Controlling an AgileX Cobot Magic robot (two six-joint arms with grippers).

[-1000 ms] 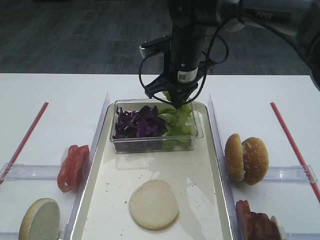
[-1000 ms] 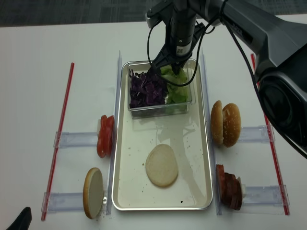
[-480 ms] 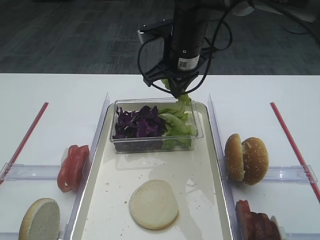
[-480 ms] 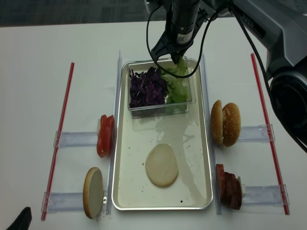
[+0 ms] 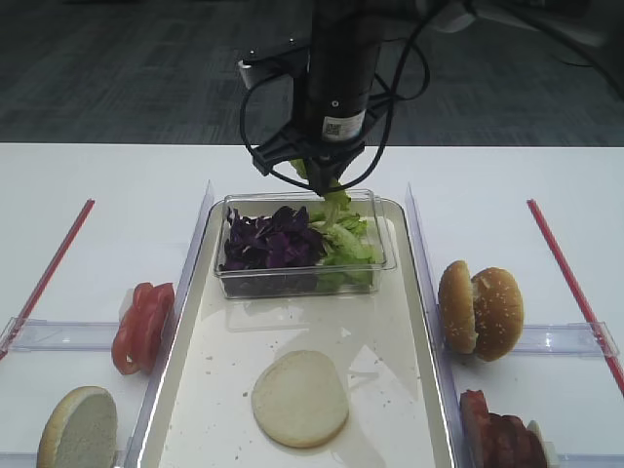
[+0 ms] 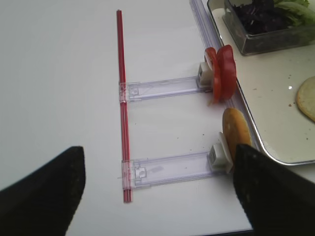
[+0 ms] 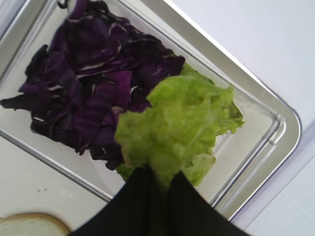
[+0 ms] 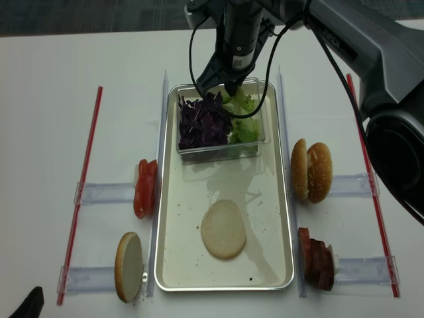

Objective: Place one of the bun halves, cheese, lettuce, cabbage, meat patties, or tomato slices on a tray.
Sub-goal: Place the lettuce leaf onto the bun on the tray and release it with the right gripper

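My right gripper (image 5: 327, 183) is shut on a light-green frilly lettuce leaf (image 7: 179, 123), which hangs from its tips (image 7: 160, 179) just above the clear tub (image 5: 302, 283). More lettuce (image 8: 245, 129) and purple cabbage (image 5: 268, 239) lie in that tub, at the far end of the cream tray (image 5: 370, 322). A flat whitish bun half (image 5: 299, 398) lies on the tray's near part. In the left wrist view my left gripper (image 6: 157, 182) stands open over bare table to the left of the tray, with nothing between its fingers.
Tomato slices (image 5: 141, 327) and a bun half (image 5: 78, 429) stand on clear holders left of the tray. Seeded bun halves (image 5: 480, 310) and meat patties (image 5: 497, 439) stand on its right. Red strips (image 5: 49, 268) (image 5: 565, 268) lie along both sides.
My right gripper has risen and shifted left, lifting the lettuce leaf up out of the tub. The left gripper and the food on the tray have stayed put.
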